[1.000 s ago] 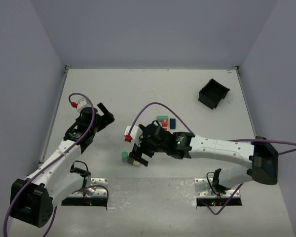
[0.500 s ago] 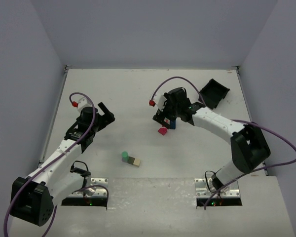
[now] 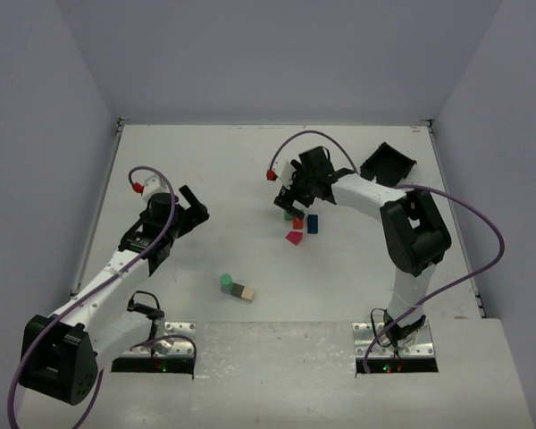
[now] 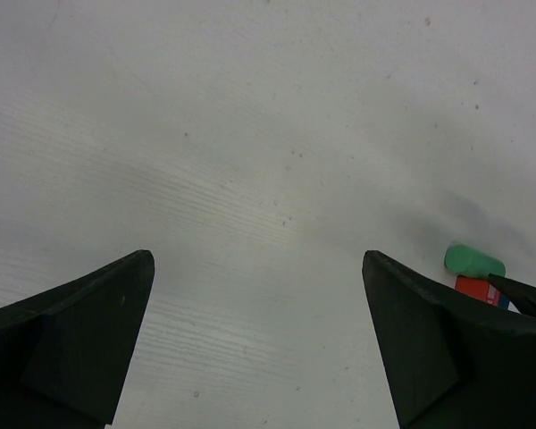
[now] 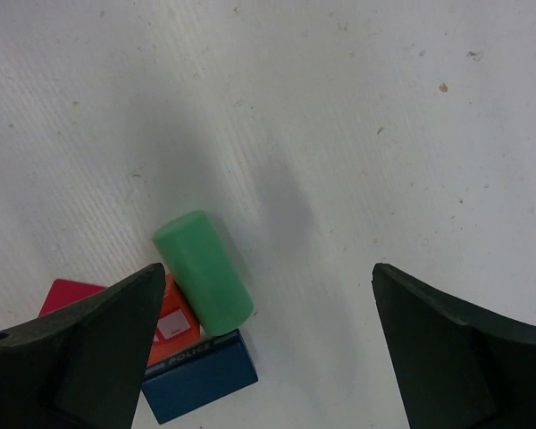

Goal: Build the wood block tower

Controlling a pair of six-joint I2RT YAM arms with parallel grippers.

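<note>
In the top view a green cylinder [image 3: 226, 282] stands next to a dark and tan block [image 3: 244, 291] near the front. Farther back lie a green cylinder [image 3: 288, 215], a red block [image 3: 298, 223], a blue block [image 3: 313, 223] and a magenta block [image 3: 294, 238]. My right gripper [image 3: 290, 200] is open just above that cluster. Its wrist view shows the lying green cylinder [image 5: 203, 271] inside the left finger, with the red block [image 5: 171, 323], the blue block [image 5: 201, 375] and the magenta block [image 5: 67, 295] beside it. My left gripper [image 3: 193, 211] is open and empty over bare table.
A square black bin [image 3: 387, 168] sits at the back right. The left wrist view shows the far green cylinder [image 4: 473, 261] and red block [image 4: 476, 288] at its right edge. Grey walls close the table on three sides.
My right arm has swung from the front green and tan blocks back to the rear cluster, then shifted slightly left. The magenta block now shows. The left arm has not moved.
</note>
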